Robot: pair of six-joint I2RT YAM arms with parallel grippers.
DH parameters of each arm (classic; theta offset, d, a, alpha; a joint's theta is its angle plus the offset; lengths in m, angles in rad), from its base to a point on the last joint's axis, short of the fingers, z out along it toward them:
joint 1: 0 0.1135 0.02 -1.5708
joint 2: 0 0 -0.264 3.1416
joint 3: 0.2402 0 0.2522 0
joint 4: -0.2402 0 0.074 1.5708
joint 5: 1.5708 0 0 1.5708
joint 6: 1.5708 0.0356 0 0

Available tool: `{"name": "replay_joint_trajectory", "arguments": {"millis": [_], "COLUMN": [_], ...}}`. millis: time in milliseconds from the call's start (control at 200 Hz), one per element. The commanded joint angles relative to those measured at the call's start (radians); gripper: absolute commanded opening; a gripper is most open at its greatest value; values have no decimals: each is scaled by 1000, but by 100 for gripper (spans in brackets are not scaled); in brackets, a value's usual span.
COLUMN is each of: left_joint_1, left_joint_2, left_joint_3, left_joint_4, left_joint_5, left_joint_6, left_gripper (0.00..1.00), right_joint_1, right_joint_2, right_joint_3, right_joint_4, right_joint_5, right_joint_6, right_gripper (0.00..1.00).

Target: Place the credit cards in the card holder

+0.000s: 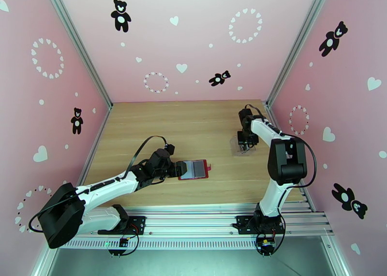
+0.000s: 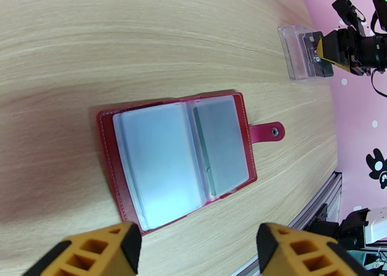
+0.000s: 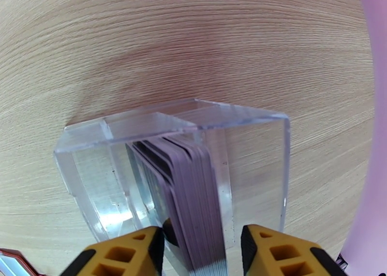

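At the clear case (image 3: 92, 175), right tool (image 3: 200, 240) straddles credit cards (image 3: 193, 175), released; left tool (image 2: 197, 238) released beside card holder (image 2: 174, 161).

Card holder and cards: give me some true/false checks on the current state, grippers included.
1. The card holder lies open on the table. True.
2. The credit cards lie flat beside the holder. False: they stand on edge as a stack inside the clear case.
3. The left gripper clamps the snap tab. False: its jaws are open and away from the tab.
4. The right gripper has one finger on each side of the card stack. True.
5. The clear case touches the holder. False: bare table lies between them.
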Motion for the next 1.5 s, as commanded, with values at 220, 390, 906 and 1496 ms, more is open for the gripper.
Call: {"name": "replay_joint_trajectory", "arguments": {"millis": [220,390,906,1496], "left_joint_1": [7,6,6,5], "left_joint_2": [-1,-6,-25,-8], "left_joint_3": [-8,-8,-8,-38], "left_joint_4": [14,8,-10,65], "left_joint_5": [15,14,9,54], "left_joint_6": [-9,-7,-6,-26], "left_gripper": [68,68,68,67], "right_joint_1": [-14,-16,-10,97], "right_joint_2": [-91,-79,-165,-465], "right_joint_3": [-24,-26,-29,-266], "right_joint_4": [-3,-5,-17,214], "right_joint_5": [52,37,-43,-660], "right_joint_6": [17,13,15,129], "right_gripper": [44,32,5,0]}}
